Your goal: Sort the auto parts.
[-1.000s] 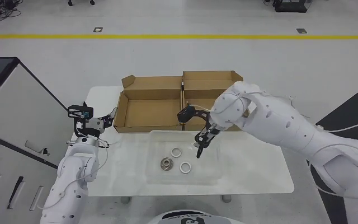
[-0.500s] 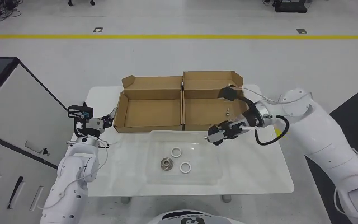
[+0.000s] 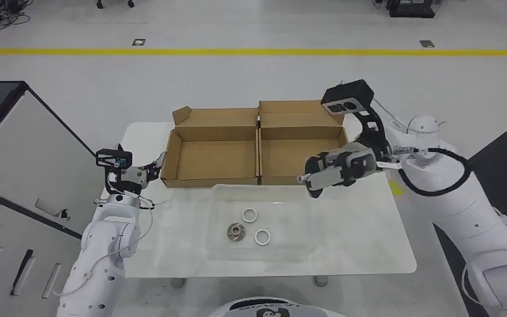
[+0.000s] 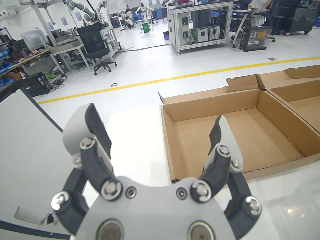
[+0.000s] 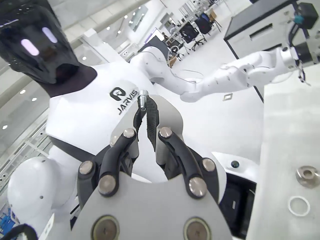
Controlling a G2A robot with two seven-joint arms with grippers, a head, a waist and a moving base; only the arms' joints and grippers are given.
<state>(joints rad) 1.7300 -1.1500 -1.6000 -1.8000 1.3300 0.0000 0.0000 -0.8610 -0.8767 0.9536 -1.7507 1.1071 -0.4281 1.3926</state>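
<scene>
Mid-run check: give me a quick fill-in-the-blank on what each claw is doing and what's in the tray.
1. The claw pinching the threaded bolt belongs to the ____ arm.
2. The left claw stands ____, gripping nothing.
3. In the clear tray lie ____ white rings and one metal bushing.

Missing words: right; open; two.
</scene>
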